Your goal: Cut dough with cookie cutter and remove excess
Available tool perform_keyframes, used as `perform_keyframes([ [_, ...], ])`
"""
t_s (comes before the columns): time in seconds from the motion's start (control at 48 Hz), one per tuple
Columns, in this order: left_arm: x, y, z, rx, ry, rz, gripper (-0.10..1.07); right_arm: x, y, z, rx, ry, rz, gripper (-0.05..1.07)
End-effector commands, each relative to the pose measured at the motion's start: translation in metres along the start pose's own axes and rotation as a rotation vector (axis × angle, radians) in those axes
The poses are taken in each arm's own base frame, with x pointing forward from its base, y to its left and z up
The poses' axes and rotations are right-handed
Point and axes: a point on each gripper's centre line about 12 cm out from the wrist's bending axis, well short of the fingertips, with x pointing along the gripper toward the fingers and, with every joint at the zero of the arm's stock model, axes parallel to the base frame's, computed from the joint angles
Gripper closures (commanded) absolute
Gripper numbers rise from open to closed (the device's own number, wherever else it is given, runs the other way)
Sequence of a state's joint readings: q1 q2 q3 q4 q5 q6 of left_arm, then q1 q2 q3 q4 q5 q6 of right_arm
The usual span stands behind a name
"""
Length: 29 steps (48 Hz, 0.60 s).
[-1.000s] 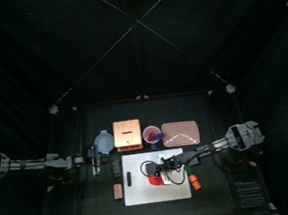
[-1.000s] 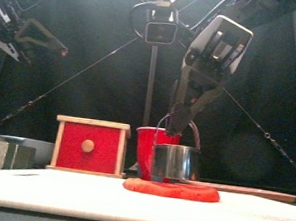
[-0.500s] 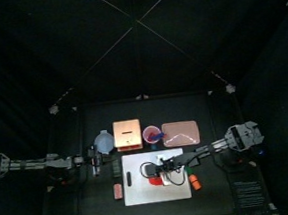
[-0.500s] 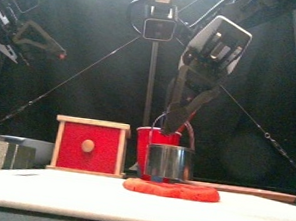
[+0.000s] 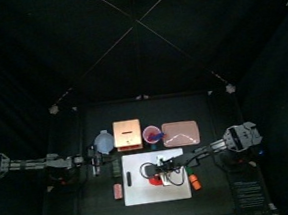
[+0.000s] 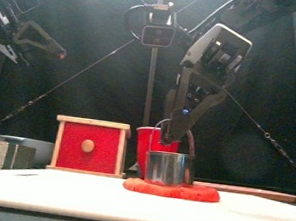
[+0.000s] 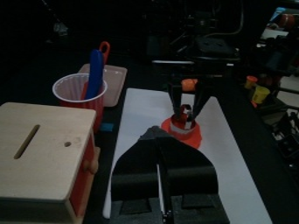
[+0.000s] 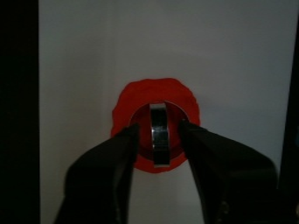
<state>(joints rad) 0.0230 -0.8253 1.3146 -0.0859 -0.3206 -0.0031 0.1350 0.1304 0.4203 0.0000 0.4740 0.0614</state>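
Observation:
The bright red dough point(image 6: 171, 190) lies flat on the white mat point(image 6: 137, 208). A round metal cookie cutter point(image 6: 170, 167) stands pressed onto the dough point(image 8: 158, 101). My right gripper point(image 6: 175, 144) hangs just above the cutter, open, one jaw on each side of its handle. In the top view the dough point(image 5: 161, 181) sits mid-mat with the right gripper point(image 5: 168, 172) over it. My left gripper point(image 7: 160, 144) is shut on nothing, resting off the mat's left side point(image 5: 98, 162) and facing the dough point(image 7: 184, 131).
A red-fronted wooden box point(image 6: 89, 146) and a red cup point(image 6: 149, 141) stand behind the dough. The cup point(image 7: 79, 87) holds a blue tool. A small orange stick point(image 5: 195, 182) lies at the mat's right edge, a red piece point(image 5: 118, 190) at its left.
The cutter has come down onto the dough. The right gripper's jaws have spread and let go of it. The left arm has not moved.

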Motion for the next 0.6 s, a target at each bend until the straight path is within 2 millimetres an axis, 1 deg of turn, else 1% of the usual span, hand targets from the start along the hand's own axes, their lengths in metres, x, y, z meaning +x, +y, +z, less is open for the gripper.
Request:
perform_keyframes([
  [0.0,0.002,-0.001,0.006,0.001,-0.015,-0.002,0.96,-0.015,0.000,0.012,0.000,-0.052,0.002,0.14],
  [0.104,0.002,-0.001,0.007,0.004,-0.018,-0.003,0.96,-0.029,0.000,0.019,-0.002,-0.090,0.004,0.05],
  [0.167,0.002,-0.001,0.009,0.006,-0.023,-0.003,0.96,-0.042,0.000,0.023,-0.006,-0.127,0.004,0.05],
  [0.229,0.003,-0.001,0.010,0.007,-0.028,-0.002,0.96,-0.060,-0.001,0.026,-0.014,-0.181,0.000,0.05],
  [0.312,0.003,-0.001,0.012,0.006,-0.034,-0.004,0.96,-0.081,-0.003,0.021,-0.020,-0.252,-0.002,0.05],
  [0.438,0.003,-0.001,0.011,0.006,-0.029,-0.004,0.96,-0.105,-0.008,-0.002,0.005,-0.376,0.004,0.05],
  [0.521,0.003,-0.001,0.011,0.006,-0.034,-0.004,0.96,-0.120,-0.011,-0.024,0.016,-0.502,0.009,0.05],
  [0.583,0.003,-0.002,0.013,0.004,-0.044,-0.006,0.95,-0.126,-0.014,-0.040,0.009,-0.583,0.005,0.05],
])
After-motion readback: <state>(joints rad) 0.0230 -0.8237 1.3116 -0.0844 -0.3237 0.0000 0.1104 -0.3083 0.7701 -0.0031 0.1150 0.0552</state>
